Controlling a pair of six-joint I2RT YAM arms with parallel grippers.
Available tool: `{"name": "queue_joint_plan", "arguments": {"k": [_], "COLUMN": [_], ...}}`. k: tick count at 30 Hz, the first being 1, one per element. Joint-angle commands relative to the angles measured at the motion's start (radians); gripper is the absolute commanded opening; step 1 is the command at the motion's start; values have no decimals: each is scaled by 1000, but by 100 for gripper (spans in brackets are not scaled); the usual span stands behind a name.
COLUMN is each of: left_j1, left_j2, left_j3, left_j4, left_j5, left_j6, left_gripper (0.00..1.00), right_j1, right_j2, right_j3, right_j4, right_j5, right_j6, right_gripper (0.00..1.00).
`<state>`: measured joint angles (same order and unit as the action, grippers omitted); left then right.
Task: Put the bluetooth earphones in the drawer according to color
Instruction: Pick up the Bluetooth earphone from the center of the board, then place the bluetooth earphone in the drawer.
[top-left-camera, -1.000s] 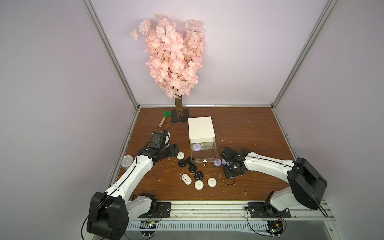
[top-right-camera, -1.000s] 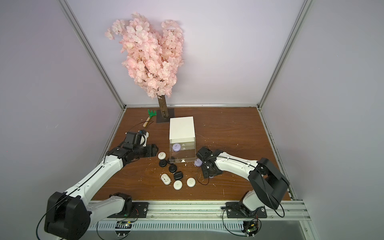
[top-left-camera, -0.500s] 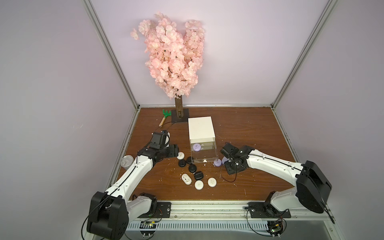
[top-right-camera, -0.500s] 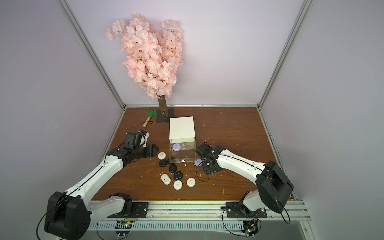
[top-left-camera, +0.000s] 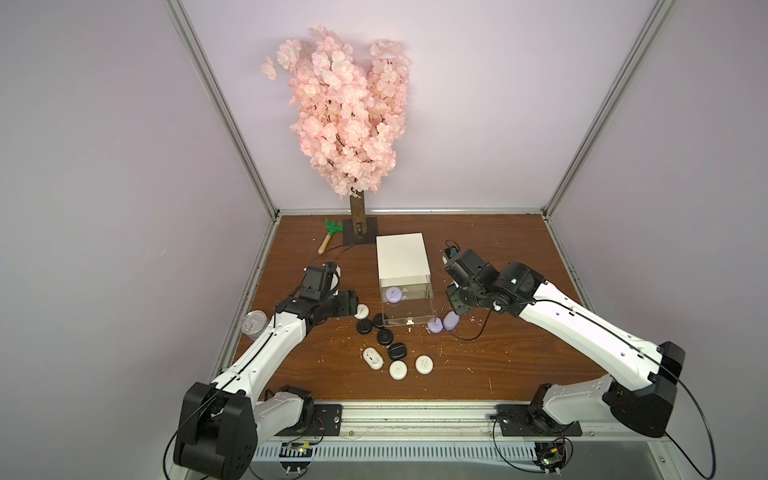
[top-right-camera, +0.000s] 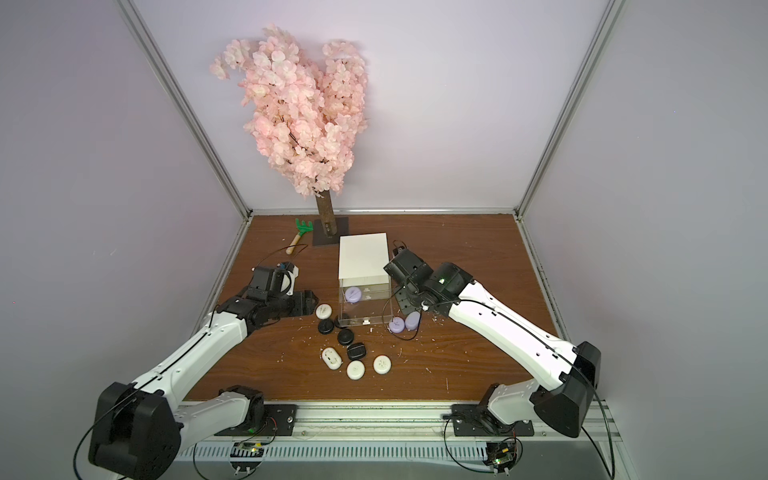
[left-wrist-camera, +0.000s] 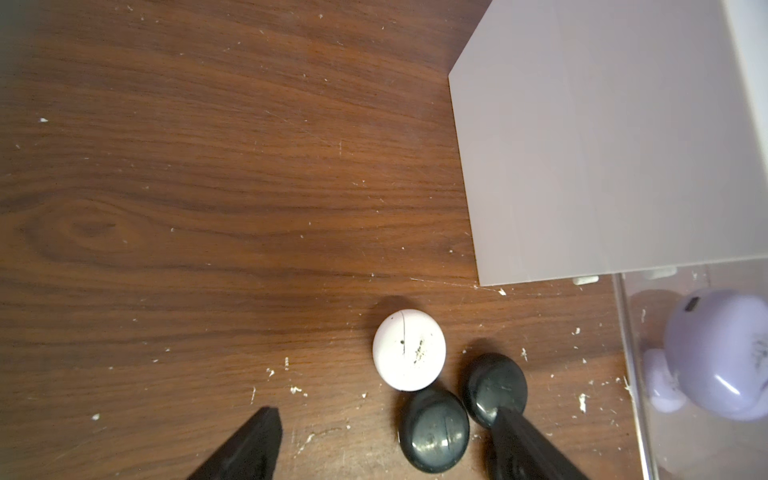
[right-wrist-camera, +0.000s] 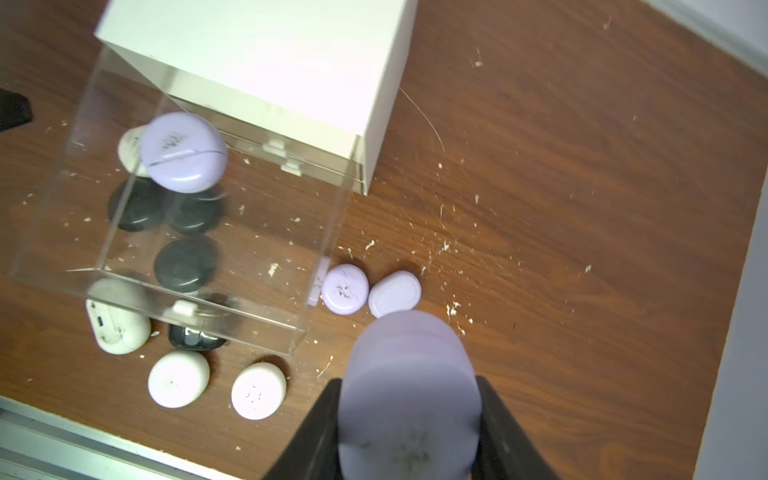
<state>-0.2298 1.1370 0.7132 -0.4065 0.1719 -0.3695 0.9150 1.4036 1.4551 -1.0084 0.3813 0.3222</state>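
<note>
The drawer cabinet (top-left-camera: 402, 257) is white, and its clear top drawer (top-left-camera: 431, 309) stands pulled out with one lavender case (top-left-camera: 394, 294) inside. My right gripper (right-wrist-camera: 409, 415) is shut on another lavender case (right-wrist-camera: 409, 374), held in the air beside the cabinet's right side (top-left-camera: 457, 297). Two lavender cases (top-left-camera: 435, 326) (top-left-camera: 451, 321) lie on the table by the drawer's front right corner. My left gripper (left-wrist-camera: 386, 415) is open and low over the table; a black case (left-wrist-camera: 434, 428) lies between its fingers, and one finger overlaps a second black case (left-wrist-camera: 494, 386). A white case (left-wrist-camera: 409, 351) lies just ahead.
More black cases (top-left-camera: 385, 336) and white cases (top-left-camera: 398, 369) lie scattered in front of the drawer. A pink blossom tree (top-left-camera: 349, 124) on a dark base and a green toy rake (top-left-camera: 332, 227) stand at the back. A tin can (top-left-camera: 252, 326) sits just inside the table's left edge.
My right gripper closed on a lavender case beside the drawer and rose with it, back toward the cabinet's right side. The left arm stayed still.
</note>
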Motion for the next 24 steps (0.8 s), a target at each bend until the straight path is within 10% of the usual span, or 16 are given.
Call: {"name": "queue_joint_plan", "arguments": {"k": [1, 24], "left_j1": [4, 3], "left_j2": [-22, -17], "left_j3": [-12, -17], "left_j4": [9, 18], "left_j5": [5, 17], "left_j6": [5, 12], "left_gripper": [84, 84], "right_j1": [42, 94], "right_j2": [43, 144], "right_j3": [63, -55], "right_j4": [32, 384], "right_j5": [40, -67], "right_j6": [-144, -590], "right_gripper": [34, 28]}}
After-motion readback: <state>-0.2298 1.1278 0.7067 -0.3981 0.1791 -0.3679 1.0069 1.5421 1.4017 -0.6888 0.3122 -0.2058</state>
